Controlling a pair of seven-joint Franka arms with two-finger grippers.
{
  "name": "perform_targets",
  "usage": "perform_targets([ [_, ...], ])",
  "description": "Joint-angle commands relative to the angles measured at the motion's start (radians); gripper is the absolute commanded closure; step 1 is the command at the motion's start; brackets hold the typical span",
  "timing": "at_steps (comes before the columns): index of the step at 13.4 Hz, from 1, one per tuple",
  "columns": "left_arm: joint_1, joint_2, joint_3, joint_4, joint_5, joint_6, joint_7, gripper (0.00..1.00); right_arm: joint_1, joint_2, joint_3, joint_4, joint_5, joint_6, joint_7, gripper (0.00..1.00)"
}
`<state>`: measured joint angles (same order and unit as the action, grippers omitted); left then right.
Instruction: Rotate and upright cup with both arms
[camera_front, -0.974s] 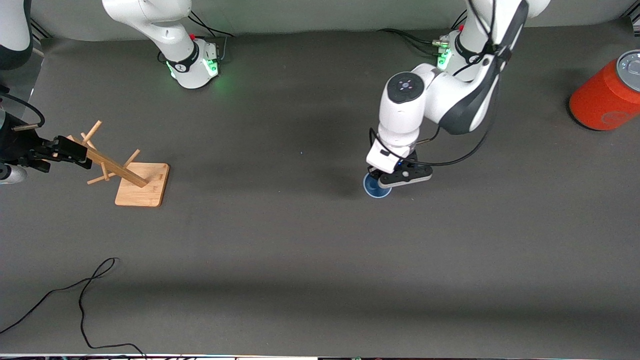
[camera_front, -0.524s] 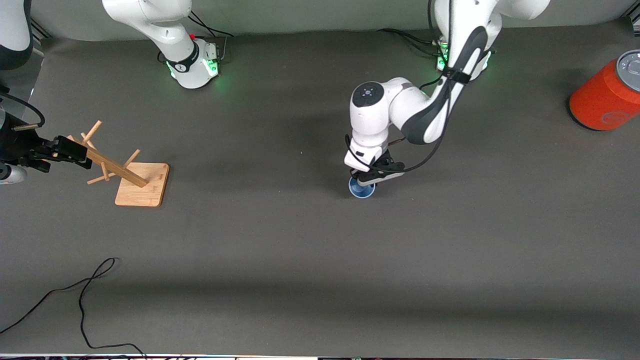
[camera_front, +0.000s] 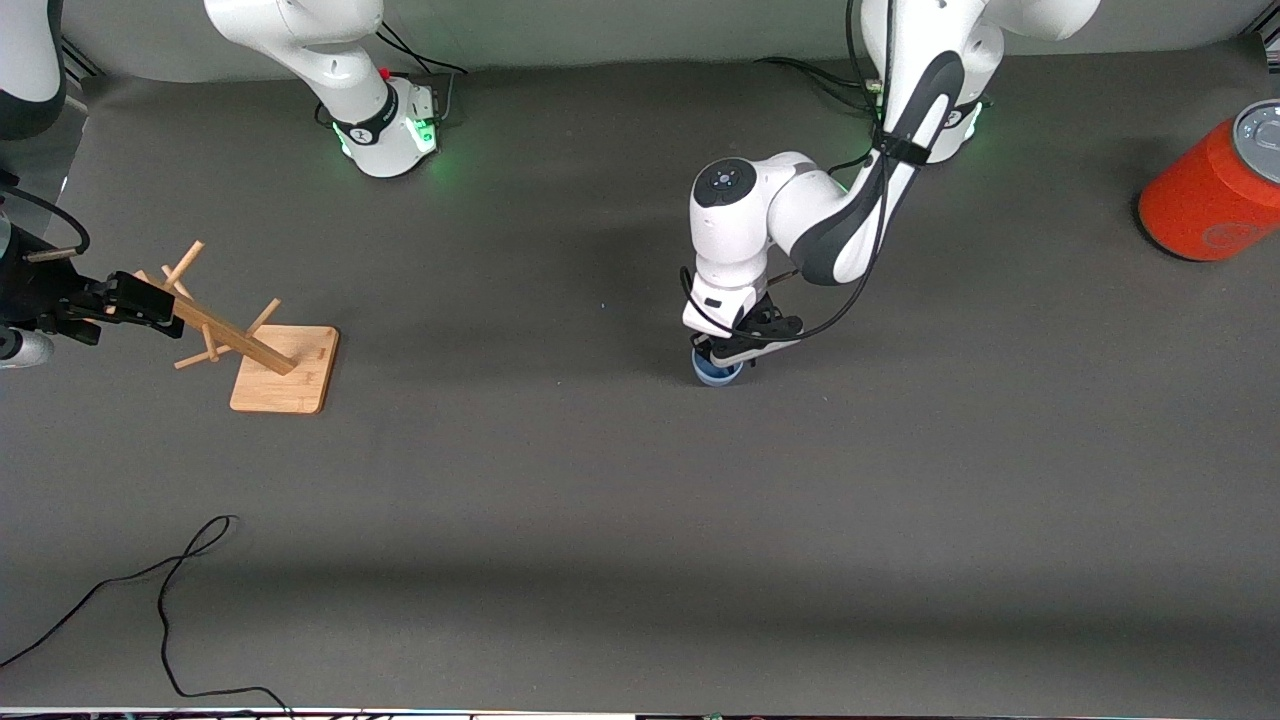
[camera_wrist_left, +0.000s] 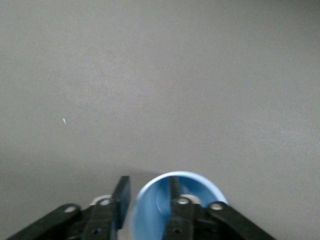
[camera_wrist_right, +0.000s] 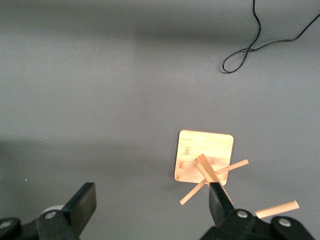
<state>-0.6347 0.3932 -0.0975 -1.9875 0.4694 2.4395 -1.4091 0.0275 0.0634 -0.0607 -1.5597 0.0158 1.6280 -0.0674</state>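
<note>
The pale blue cup (camera_front: 712, 375) is at the middle of the table, mostly hidden under my left gripper (camera_front: 735, 348). In the left wrist view the cup (camera_wrist_left: 155, 215) shows its open mouth to the camera. My left gripper (camera_wrist_left: 148, 192) is opening at the cup's rim, with one finger (camera_wrist_left: 174, 192) inside and the other finger (camera_wrist_left: 121, 192) outside. I cannot tell whether the cup touches the table. My right gripper (camera_front: 135, 300) waits open and empty over the wooden rack, and it shows open in the right wrist view (camera_wrist_right: 152, 200).
A wooden peg rack (camera_front: 285, 370) leans on its square base at the right arm's end of the table; it also shows in the right wrist view (camera_wrist_right: 204, 155). A large orange-red can (camera_front: 1215, 185) stands at the left arm's end. A black cable (camera_front: 170, 590) lies near the front camera.
My left gripper has moved with the cup toward the right arm's end of the table, and its wrist has turned. The right arm has not moved.
</note>
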Motion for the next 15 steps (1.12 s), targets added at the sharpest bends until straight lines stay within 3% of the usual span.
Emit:
perform_targets([
  [1, -0.02, -0.042, 0.012, 0.009, 0.02, -0.078, -0.022, 0.0, -0.008, -0.016, 0.007, -0.016, -0.005, 0.003, 0.018, 0.0],
  [4, 0.007, -0.094, 0.013, 0.022, -0.001, -0.134, -0.004, 0.0, -0.008, -0.016, 0.007, -0.016, -0.005, 0.003, 0.018, 0.0],
  [7, 0.077, -0.091, 0.016, 0.186, -0.186, -0.319, 0.285, 0.0, -0.008, -0.017, 0.007, -0.016, -0.005, 0.004, 0.018, 0.0],
  [12, 0.329, -0.092, 0.018, 0.413, -0.356, -0.58, 0.744, 0.0, -0.008, -0.017, 0.007, -0.016, -0.005, 0.004, 0.018, 0.0],
  [15, 0.475, -0.158, 0.018, 0.406, -0.371, -0.689, 0.95, 0.0, -0.008, -0.017, 0.007, -0.016, -0.005, 0.004, 0.018, 0.0],
])
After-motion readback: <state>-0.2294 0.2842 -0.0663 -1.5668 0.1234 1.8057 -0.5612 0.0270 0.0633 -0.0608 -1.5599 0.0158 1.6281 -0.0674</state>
